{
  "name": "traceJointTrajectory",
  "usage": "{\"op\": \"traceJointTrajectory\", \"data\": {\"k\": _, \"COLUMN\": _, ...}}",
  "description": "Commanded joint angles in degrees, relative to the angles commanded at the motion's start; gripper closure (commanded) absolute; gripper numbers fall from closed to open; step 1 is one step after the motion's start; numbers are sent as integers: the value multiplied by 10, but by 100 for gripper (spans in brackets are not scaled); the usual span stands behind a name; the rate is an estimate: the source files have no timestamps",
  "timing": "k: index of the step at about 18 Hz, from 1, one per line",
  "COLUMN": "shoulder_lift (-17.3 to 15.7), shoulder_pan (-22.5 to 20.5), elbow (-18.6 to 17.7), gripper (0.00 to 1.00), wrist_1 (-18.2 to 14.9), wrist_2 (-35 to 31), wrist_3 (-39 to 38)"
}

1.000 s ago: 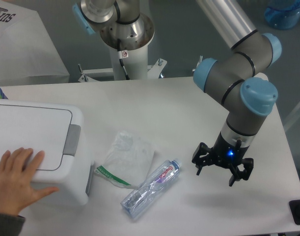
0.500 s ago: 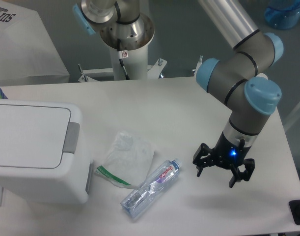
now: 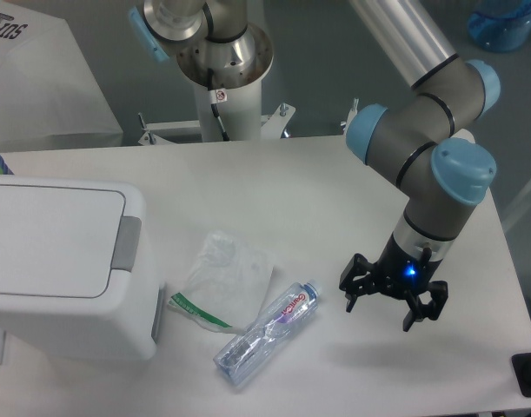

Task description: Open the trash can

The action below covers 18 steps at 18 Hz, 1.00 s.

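Table point(image 3: 274, 182) left edge: trash can point(image 3: 61, 261).

Even, cool, diffuse light fills the scene. The claw point(image 3: 394, 300) casts a soft shadow on the surface point(image 3: 274, 187). Focus is fairly sharp, without glare.

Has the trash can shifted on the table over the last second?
No. The trash can sits where it was, its grey latch equally far from the crumpled plastic bag. Only the person's hand has left its lid.

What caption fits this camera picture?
Robot gripper hovers open, far from the closed trash can.
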State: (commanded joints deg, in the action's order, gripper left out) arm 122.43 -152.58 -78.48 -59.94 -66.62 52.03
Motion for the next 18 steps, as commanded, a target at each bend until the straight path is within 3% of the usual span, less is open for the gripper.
{"op": "traceJointTrajectory", "data": {"k": 8, "shoulder_lift": -11, "shoulder_pan": 6, "elbow": 11, "gripper": 0, "wrist_1": 2, "wrist_2": 72, "wrist_3": -116}}
{"op": "traceJointTrajectory", "data": {"k": 12, "shoulder_lift": -48, "shoulder_pan": 19, "elbow": 10, "gripper": 0, "wrist_1": 2, "wrist_2": 152, "wrist_3": -191}}
{"op": "traceJointTrajectory", "data": {"k": 18, "shoulder_lift": -119, "shoulder_pan": 74, "elbow": -12, "gripper": 0, "wrist_1": 2, "wrist_2": 164, "wrist_3": -257}}
